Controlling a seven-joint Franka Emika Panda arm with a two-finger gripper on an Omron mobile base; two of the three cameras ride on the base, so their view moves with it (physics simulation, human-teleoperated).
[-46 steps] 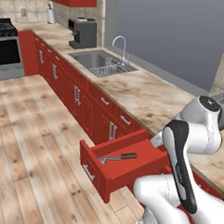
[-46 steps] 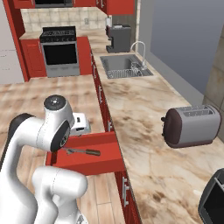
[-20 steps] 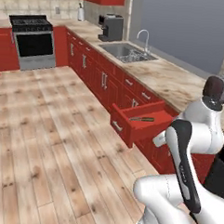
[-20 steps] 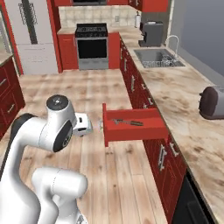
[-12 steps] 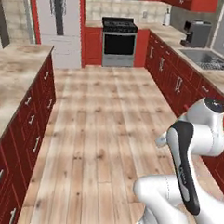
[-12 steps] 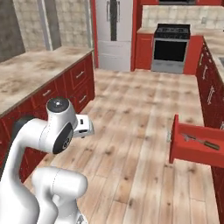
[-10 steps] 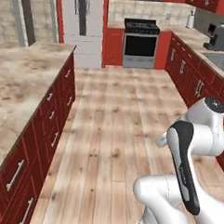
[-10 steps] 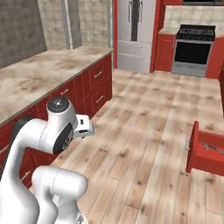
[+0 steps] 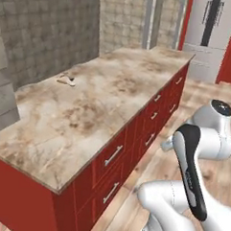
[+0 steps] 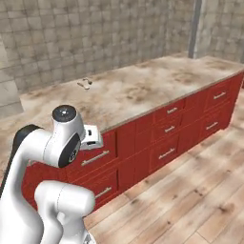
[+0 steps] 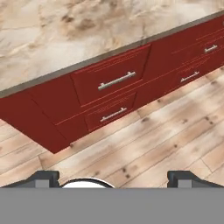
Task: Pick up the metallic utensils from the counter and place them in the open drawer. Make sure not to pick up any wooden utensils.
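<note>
The gripper (image 11: 112, 177) is nearest, its two dark fingertips spread wide at the bottom of the hand view with nothing between them — released and empty. It hangs beside the robot, facing the red drawer fronts (image 11: 111, 83) and the plank floor (image 11: 166, 140), above the level of the worktop.

Above and beyond those fronts runs the counter (image 9: 103, 107), a broad beige slab with brown veining. The small utensils (image 9: 66, 79) lie far across it, near the back edge by the grey tiled wall (image 9: 50, 32); in the right base view they show as a pale cluster (image 10: 86, 84). They are too small to tell metal from wood, or to read which way their handles point.

So the coming move likely turns on one thing — the utensils lie below and well forward of the gripper, across nearly the full depth of the counter, well apart from it.
</note>
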